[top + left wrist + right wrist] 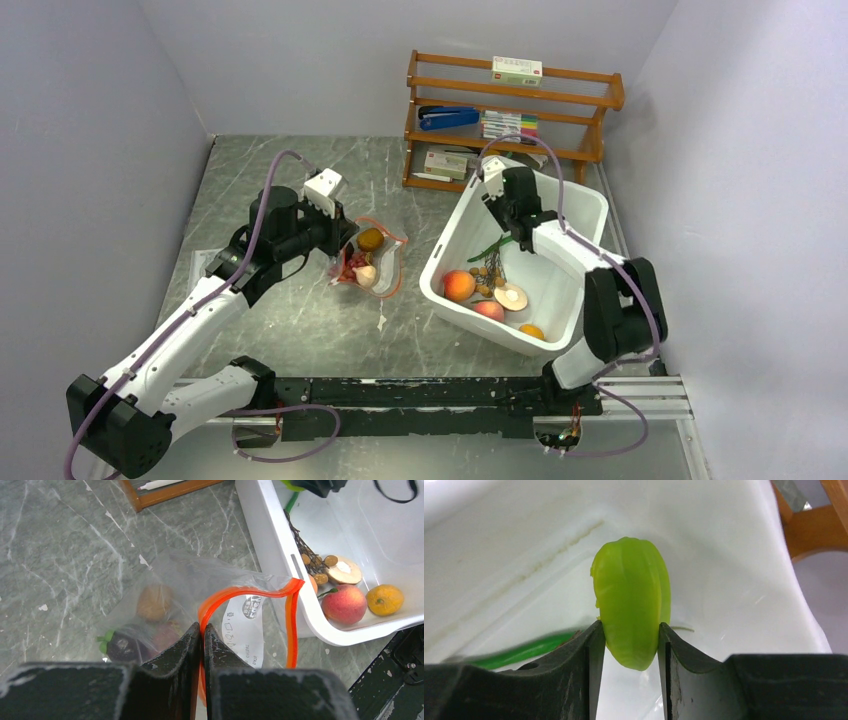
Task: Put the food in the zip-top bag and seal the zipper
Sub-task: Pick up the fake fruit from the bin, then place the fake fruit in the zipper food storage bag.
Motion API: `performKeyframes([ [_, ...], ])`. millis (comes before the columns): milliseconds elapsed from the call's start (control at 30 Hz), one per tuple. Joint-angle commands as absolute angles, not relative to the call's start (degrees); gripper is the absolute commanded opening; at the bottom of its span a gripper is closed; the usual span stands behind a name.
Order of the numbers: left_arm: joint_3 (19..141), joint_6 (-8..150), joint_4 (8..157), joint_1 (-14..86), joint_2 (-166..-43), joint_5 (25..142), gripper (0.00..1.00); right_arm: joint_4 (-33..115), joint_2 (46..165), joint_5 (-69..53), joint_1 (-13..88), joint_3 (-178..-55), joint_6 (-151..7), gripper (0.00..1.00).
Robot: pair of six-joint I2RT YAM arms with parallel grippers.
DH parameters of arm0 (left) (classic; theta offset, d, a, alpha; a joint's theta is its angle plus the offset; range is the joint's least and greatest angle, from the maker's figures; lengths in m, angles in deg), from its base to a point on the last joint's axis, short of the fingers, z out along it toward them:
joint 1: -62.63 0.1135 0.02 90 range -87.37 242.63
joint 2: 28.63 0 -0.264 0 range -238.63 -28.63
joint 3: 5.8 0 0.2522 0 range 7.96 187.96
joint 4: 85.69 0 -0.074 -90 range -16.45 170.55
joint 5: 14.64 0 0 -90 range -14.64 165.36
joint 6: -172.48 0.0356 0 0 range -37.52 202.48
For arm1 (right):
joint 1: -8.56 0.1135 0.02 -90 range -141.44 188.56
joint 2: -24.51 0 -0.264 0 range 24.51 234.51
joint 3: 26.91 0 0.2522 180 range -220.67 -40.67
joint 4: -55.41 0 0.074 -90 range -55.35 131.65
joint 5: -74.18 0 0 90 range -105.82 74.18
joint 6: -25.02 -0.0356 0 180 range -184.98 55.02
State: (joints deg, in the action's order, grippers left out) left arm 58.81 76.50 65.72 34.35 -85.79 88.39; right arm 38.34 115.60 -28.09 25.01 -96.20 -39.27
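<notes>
1. The surface [300,330] carries the white bin [455,228] and, just to its left, the zip-top bag [368,262].
2. The bin holds the unpacked food.
3. The bag is held upright with its mouth facing up and contains several pieces.
4. The left gripper [202,628] is clamped on the zipper [292,625], apparently to keep the mouth open for loading.
5. The right gripper [630,627], inside the bin, pinches the green pod [631,595] across its width, likely for transfer.
6. The zipper is unsealed.

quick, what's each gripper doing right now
left gripper: closed on the zipper of the bag
right gripper: closed on the green pod
</notes>
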Motion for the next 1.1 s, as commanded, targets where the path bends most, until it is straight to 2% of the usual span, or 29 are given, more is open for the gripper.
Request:
performKeyframes([
  [0, 58.6, 75.8, 67.5, 34.7, -85.8, 86.7, 0.07, 32.3, 107.2, -26.2, 25.1, -96.4, -47.2, 0.40],
  [233, 58.6, 75.7, 67.2, 34.7, -85.9, 85.8, 0.07, 28.2, 94.8, -17.9, 26.9, -95.7, -50.9, 0.41],
  [433, 58.5, 75.6, 67.4, 34.7, -85.8, 85.7, 0.07, 27.6, 87.5, -12.4, 32.9, -96.5, -52.7, 0.42],
  [667, 58.4, 75.8, 67.4, 34.7, -85.8, 85.6, 0.07, 31.1, 86.2, -10.2, 47.1, -97.1, -53.3, 0.42],
  [967, 58.6, 76.5, 67.3, 34.7, -86.2, 85.9, 0.07, 39.8, 86.6, 0.9, 55.8, -94.6, -50.2, 0.43],
  [1067, 58.7, 76.5, 66.9, 34.7, -86.3, 86.0, 0.07, 43.9, 86.7, -4.9, 60.6, -92.3, -48.1, 0.42],
])
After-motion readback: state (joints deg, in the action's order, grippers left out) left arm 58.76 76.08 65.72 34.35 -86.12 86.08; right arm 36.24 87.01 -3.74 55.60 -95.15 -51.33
